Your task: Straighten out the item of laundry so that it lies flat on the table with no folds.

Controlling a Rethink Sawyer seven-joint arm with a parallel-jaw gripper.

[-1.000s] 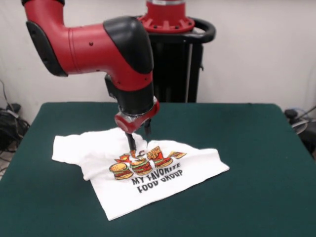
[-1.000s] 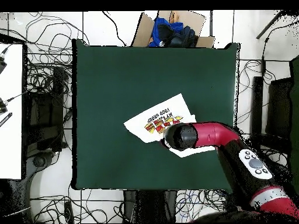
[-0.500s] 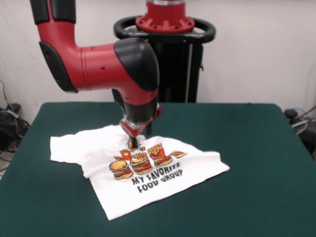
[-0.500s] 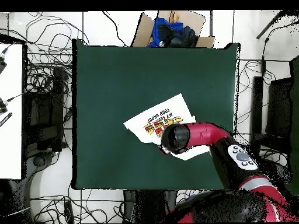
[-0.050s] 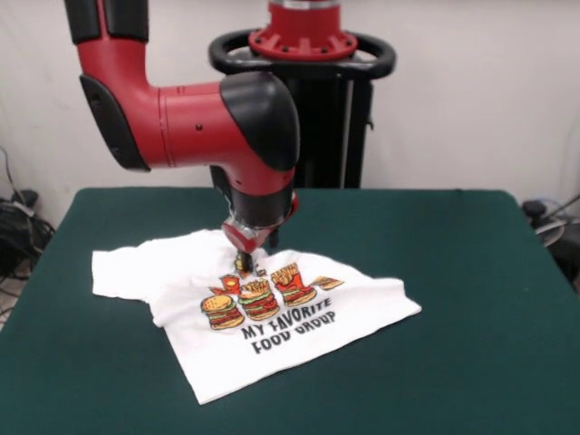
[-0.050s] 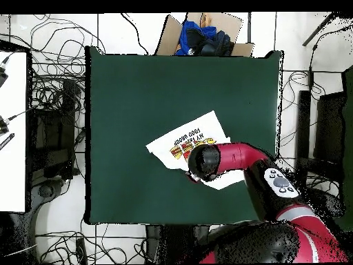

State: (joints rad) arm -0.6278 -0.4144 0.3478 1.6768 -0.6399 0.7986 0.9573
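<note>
- The small white short-sleeved T-shirt printed with burgers, fries and the black words "MY FAVORITE FOOD GROUP" lies on the large dark green felt-topped table, left of the middle in the front view.
- The red and black arm's gripper points down at a slant over the shirt's upper part, just above the printed picture, with its dark tips down at the cloth.
- The tips are spread, not pinching fabric; in the overhead view the arm's wrist covers them.
- In the overhead view the shirt lies right of the table's middle, towards the robot's side, with the arm across its near half.
- The shirt is spread but not smooth: the sleeve at picture left in the front view lies out flat, and a fold shows below it along the body's edge.
- Against the frame one second ago, the gripper has moved only a little, still at the print's top edge, and sits lower; the left sleeve has drawn out a little to the left.
- Against the frame half a second ago, hardly anything differs.
- Count: one shirt, one table, one arm with one gripper.
- Beyond the table's far edge in the overhead view lies one open brown cardboard box with blue and dark cloth in it.
</note>
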